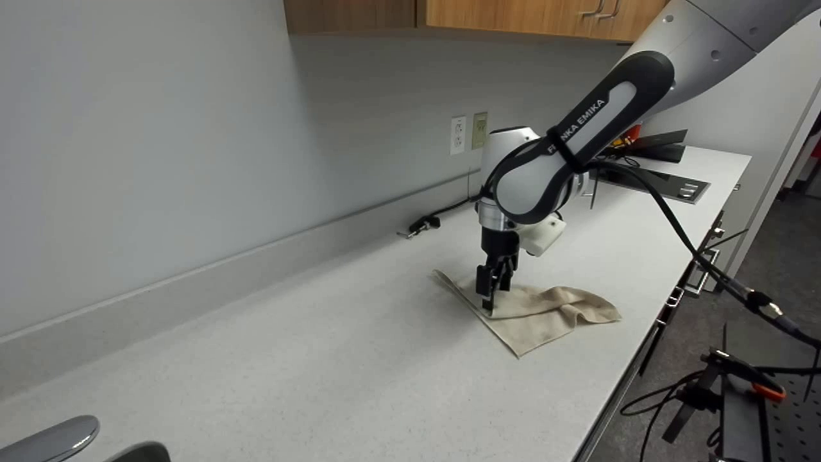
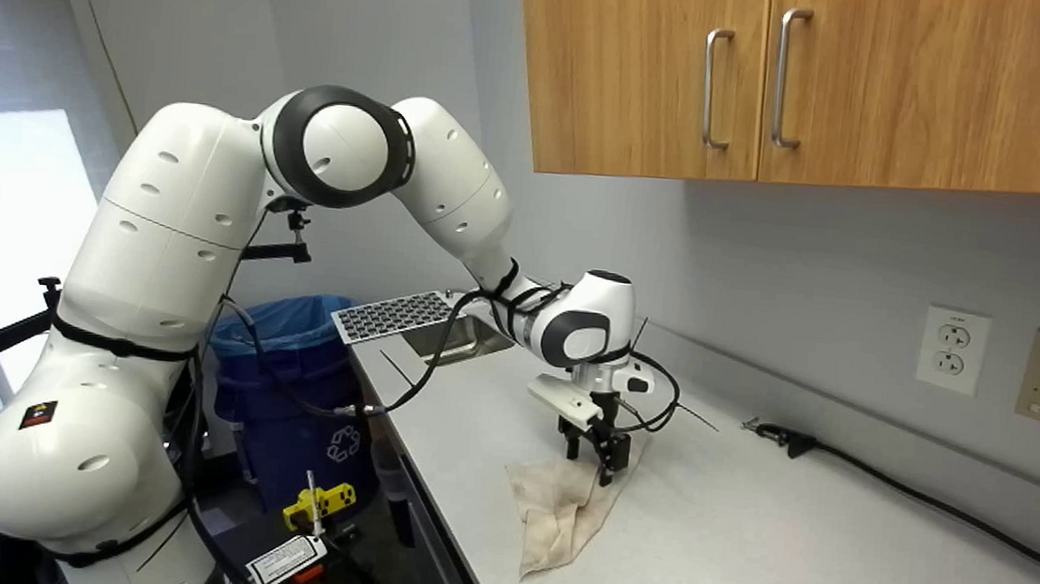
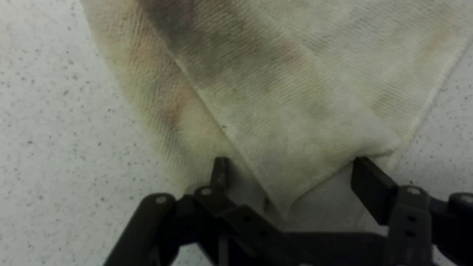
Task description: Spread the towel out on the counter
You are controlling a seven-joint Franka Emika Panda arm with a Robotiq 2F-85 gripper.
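The hand (image 3: 292, 166) is unclenched, 2 fingers (image 3: 373, 195) parted over folded towel (image 1: 537, 326) (perhaps touching).

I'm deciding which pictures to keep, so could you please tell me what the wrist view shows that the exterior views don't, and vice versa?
Only the wrist view shows a pointed, folded corner of the towel lying between the open jaws of the gripper.
Only the exterior views show the robot's arm, the white wall outlet and the wooden cabinets.
Both kinds share the towel, the gripper and the counter.
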